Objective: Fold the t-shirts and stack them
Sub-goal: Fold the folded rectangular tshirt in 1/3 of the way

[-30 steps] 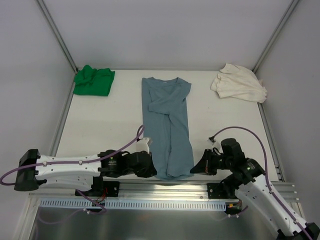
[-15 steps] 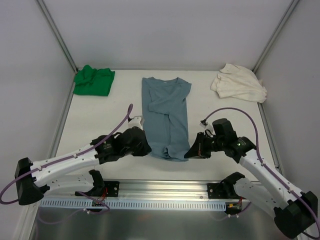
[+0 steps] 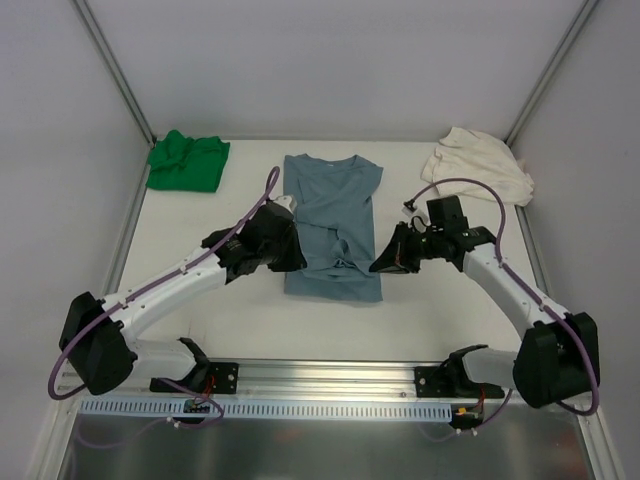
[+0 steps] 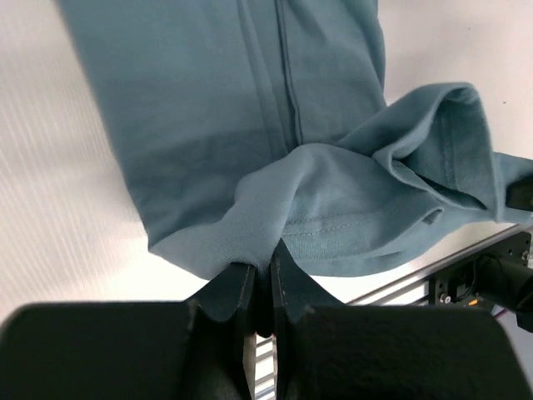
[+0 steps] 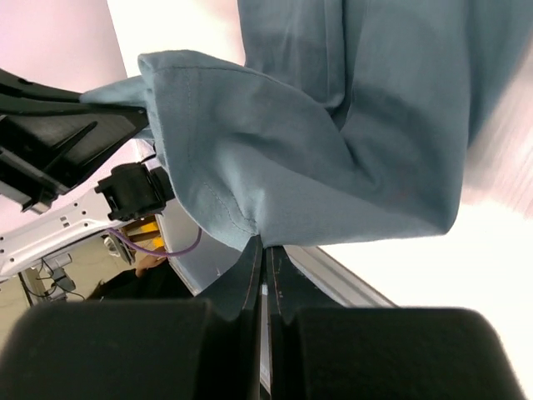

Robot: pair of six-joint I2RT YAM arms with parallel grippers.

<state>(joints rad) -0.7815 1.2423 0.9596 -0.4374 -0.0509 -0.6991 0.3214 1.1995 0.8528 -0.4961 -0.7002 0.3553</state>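
The dusty blue-grey t-shirt (image 3: 332, 215) is lying lengthwise in the middle of the counter (image 3: 200, 290), with its neck end pointing toward the far edge. The left gripper (image 4: 261, 279) is pinching the left corner of the hem, its fingers pressed together on a bunched fold of cloth. The right gripper (image 5: 263, 254) is pinching the opposite hem corner in the same way, fingers clamped tight on the fabric. Both are holding the hem raised and doubled back over the lower part of the shirt, so the cloth is sagging in loose folds between them. It seems to be hanging well above the layer beneath, though the overhead view is too coarse to be sure. The bright green t-shirt (image 3: 187, 160) is sitting crumpled in the far left corner. The cream-white t-shirt (image 3: 478, 165) is sitting rumpled in the far right corner. Both are lying well apart from the blue one.
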